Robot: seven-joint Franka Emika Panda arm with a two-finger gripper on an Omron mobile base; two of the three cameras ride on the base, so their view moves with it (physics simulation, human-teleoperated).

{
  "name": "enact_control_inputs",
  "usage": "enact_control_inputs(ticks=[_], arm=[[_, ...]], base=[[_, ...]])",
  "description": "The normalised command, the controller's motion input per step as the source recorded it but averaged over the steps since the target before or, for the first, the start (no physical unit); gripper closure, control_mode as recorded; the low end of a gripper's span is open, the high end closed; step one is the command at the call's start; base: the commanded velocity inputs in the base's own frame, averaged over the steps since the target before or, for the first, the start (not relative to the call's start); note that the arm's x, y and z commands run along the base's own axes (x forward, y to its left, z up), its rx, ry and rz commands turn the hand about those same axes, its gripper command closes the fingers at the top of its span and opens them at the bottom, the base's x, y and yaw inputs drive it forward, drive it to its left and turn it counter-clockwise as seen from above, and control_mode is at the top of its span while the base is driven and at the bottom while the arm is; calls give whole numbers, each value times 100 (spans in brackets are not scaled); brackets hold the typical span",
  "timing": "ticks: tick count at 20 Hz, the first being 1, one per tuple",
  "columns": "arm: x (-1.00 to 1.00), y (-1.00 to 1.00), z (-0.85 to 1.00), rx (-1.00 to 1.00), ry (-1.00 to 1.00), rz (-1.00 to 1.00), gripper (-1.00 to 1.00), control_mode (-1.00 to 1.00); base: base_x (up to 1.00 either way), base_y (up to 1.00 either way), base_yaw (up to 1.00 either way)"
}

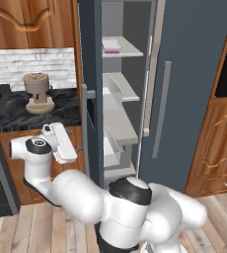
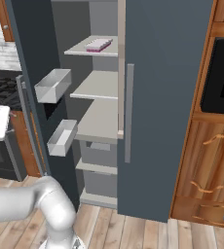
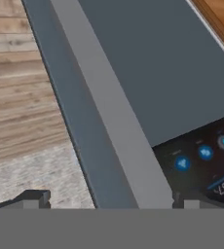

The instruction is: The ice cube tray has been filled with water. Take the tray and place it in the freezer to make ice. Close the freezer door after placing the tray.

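**Op:** Nearest my hand camera is the freezer door (image 3: 133, 82): its edge slants down from the upper left to between my two fingertips (image 3: 33, 198), one on each side of it, neither touching. The gripper (image 3: 106, 200) is wide open and carries nothing. The black dispenser panel (image 3: 206, 155) with its blue lights sits just right of the edge.

**Spotter:** Where's the tray?

**Op:** The tray (image 1: 111, 46) is already inside the freezer (image 2: 99, 121), lying flat on the top shelf (image 2: 80, 48), near the front. It shows up pale pink in both base views. So placing looks done; closing is what's left, I'd say.

**Spotter:** Which way does the door go from you?

**Op:** From the left base view my hand (image 1: 58, 143) is at the door's outer face, left of the opening, at mid height. The door stands nearly edge-on to me, its long axis vertical. It has to swing right, toward the shelves, so I'd push sideways with one finger rather than clamp.

**Spotter:** Anything in the way?

**Op:** Two grey bins (image 2: 53, 85) on the door's inner side look empty. The lower shelves look bare too.
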Motion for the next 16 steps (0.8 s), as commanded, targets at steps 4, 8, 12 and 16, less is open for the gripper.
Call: enact_control_inputs(ticks=[4, 8, 12, 16], arm=[[47, 10, -28, -5, 0, 0, -100, -100], [52, 13, -19, -3, 0, 0, -100, -100], [55, 13, -15, 0, 0, 0, -100, -100], [60, 5, -15, 0, 1, 0, -100, -100]], base=[[0, 0, 0], [0, 0, 0], [0, 0, 0], [0, 0, 0]])
